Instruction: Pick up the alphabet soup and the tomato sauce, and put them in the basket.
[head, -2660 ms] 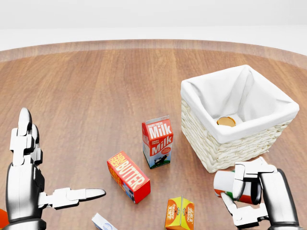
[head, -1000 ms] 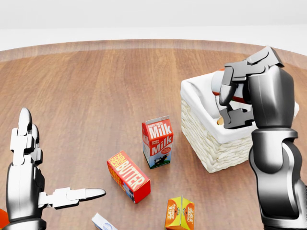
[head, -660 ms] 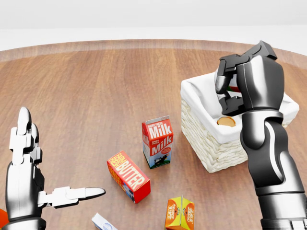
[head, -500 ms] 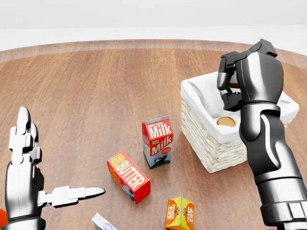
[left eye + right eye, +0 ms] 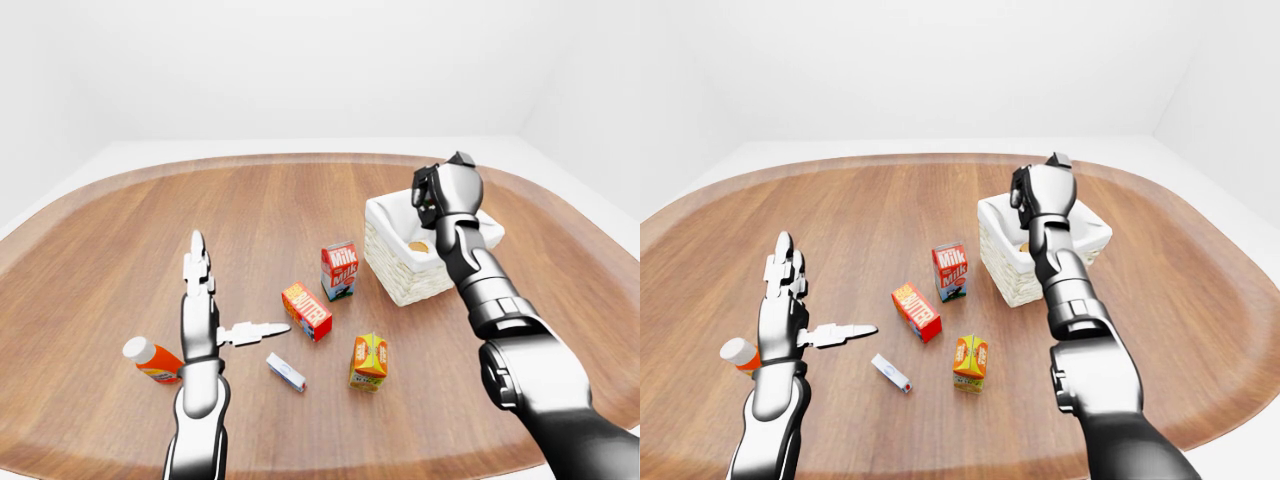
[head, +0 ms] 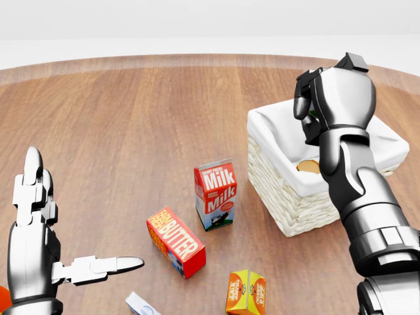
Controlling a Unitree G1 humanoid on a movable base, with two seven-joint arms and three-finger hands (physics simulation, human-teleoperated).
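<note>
Right robot hand (image 6: 314, 108): raised over the basket, its fingers curled in toward the palm; a sliver of red and green shows between fingers and palm in the head view, too little to name, so whether it grips a can I cannot tell.
Left robot hand (image 6: 39, 252): low at the left of the head view, fingers straight up and the thumb stuck out sideways, spread wide and holding nothing.
Basket (image 6: 279, 187): white wicker with a white cloth lining, on the wooden surface (image 6: 131, 125) at the right of the head view.
Can in the basket (image 6: 306, 166): a round tan top shows low inside the lining, partly hidden by the right forearm; its label is not visible.
Milk carton (image 6: 215, 194): upright, just left of the basket, apart from it.
Butter box (image 6: 175, 241): red, lying flat below and left of the milk carton.
Orange carton (image 6: 246, 293): small, at the bottom edge of the head view, below the milk carton.
White packet (image 5: 286, 372): flat, between the orange carton and the left arm.
Orange bottle (image 5: 152, 360): lying with its white cap leftward, just beside the left forearm.
</note>
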